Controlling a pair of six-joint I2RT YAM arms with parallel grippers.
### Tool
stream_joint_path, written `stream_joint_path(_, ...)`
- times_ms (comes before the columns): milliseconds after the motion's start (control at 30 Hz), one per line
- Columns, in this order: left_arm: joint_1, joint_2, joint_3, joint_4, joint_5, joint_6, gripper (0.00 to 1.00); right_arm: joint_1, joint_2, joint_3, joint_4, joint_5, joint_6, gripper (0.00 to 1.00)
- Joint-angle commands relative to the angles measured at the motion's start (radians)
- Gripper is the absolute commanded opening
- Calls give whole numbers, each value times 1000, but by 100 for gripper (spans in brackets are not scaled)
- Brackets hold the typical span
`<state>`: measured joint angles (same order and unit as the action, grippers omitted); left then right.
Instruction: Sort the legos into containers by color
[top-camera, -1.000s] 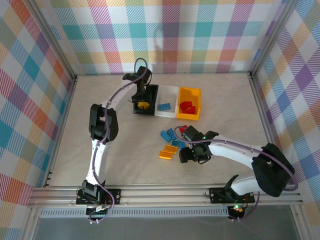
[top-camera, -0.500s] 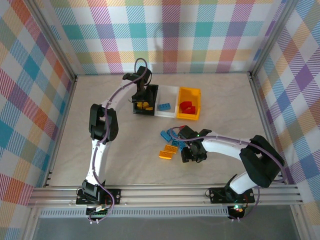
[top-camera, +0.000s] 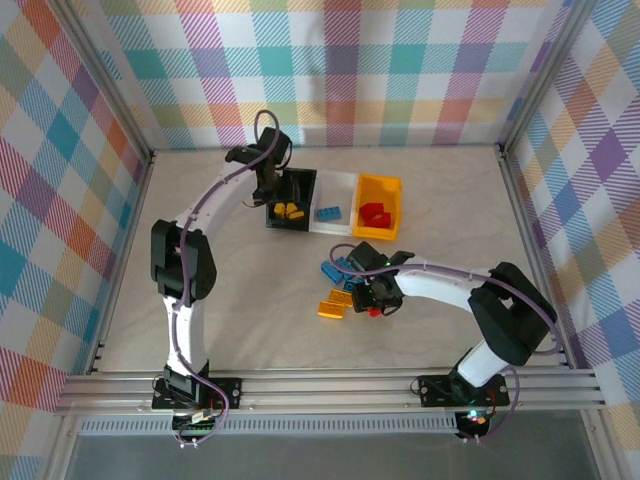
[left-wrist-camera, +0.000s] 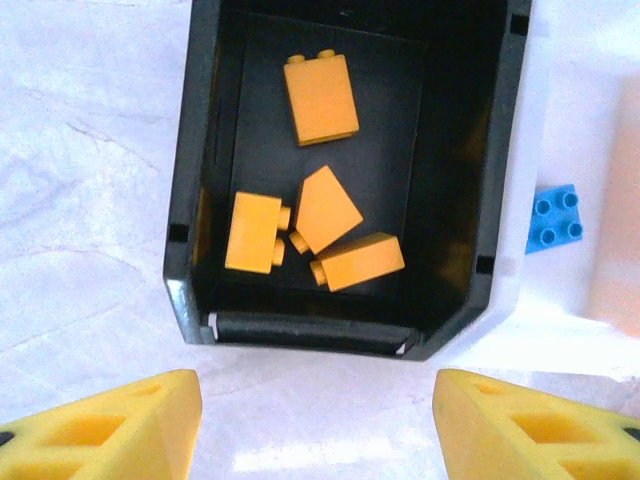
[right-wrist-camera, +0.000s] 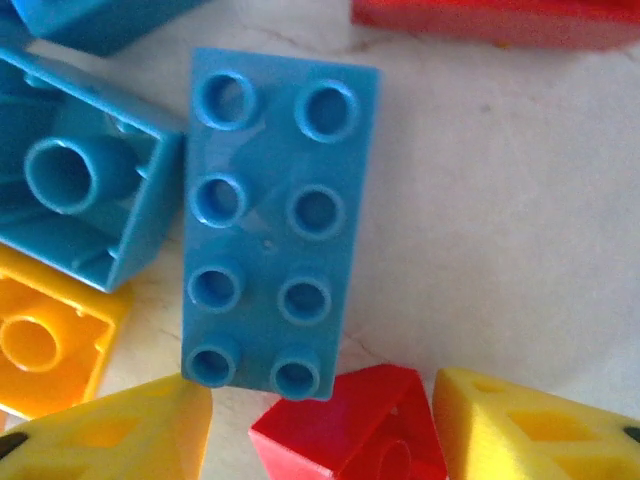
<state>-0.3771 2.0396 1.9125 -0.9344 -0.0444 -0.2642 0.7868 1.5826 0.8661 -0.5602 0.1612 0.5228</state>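
Right wrist: jaws of right gripper (right-wrist-camera: 325, 425) parted around red brick (right-wrist-camera: 350, 435), one finger against it, sliver of gap at the other. Just beyond, flat on table (right-wrist-camera: 500, 200): blue eight-stud brick (right-wrist-camera: 275, 225), tight beside upturned blue brick (right-wrist-camera: 80, 190); yellow-orange brick (right-wrist-camera: 45, 345) next to that.

Left wrist: jaws of left gripper (left-wrist-camera: 318, 420) wide apart, holding nothing, hovering near black bin (left-wrist-camera: 195, 150). Inside it: four yellow-orange bricks (left-wrist-camera: 322, 98). Adjoining: white bin (left-wrist-camera: 570, 275) with blue oblong brick (left-wrist-camera: 553, 218).

Top external: yellow-orange bin (top-camera: 381, 180) at row's end, red bricks (top-camera: 375, 213) inside.
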Motion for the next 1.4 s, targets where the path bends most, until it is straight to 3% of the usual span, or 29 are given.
stream_joint_path(0, -2, -61, -61, 18, 19, -14, 63, -1, 20, 15, -5, 8, -14, 60)
stream_joint_path(267, -20, -149, -202, 72, 43, -44, 63, 0, -13, -22, -41, -1, 9, 65)
stream_joint_path(700, -34, -216, -314, 99, 44, -59, 64, 2, -61, -46, -51, -11, 9, 44)
stream_joint_path(1133, -63, -293, -392, 97, 26, -64, 64, -3, -192, 30, -147, 46, -3, 44)
stream_joint_path(1367, -126, -355, -505, 130, 19, -100, 65, -146, -142, 234, -144, 52, -126, 45)
